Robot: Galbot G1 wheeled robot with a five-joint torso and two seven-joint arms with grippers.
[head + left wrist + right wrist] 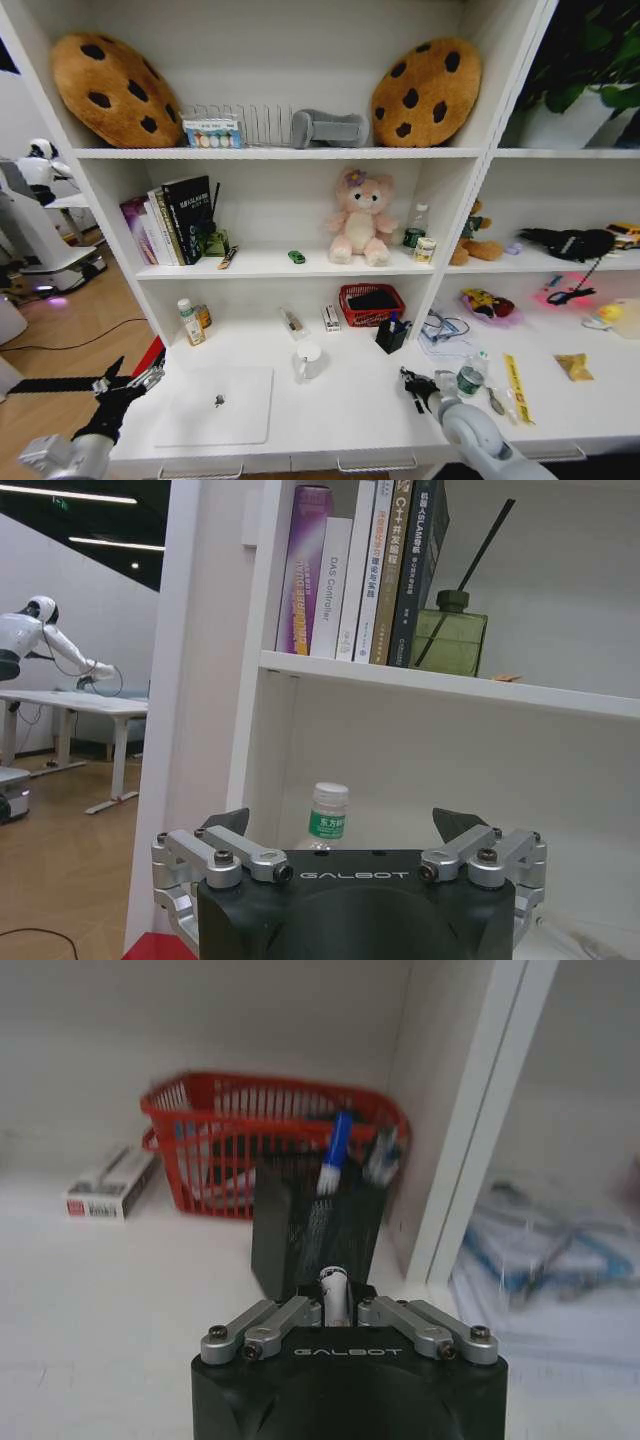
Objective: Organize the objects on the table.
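While right gripper (340,1305) clenches a white-tipped pen (332,1282) lower centre | black mesh pen holder (318,1225) just ahead | left gripper (345,832) released, lower left.

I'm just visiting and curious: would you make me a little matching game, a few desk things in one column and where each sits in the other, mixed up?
Things:
1. silver laptop
2. black pen holder
3. white-capped bottle
4. red basket

Places:
A. back of the table, far left corner
B. flat at the front left, closed
C. at the back, against the wall
D. just in front of the red basket, with a blue-capped pen in it

Pairs: 1-B, 2-D, 3-A, 4-C
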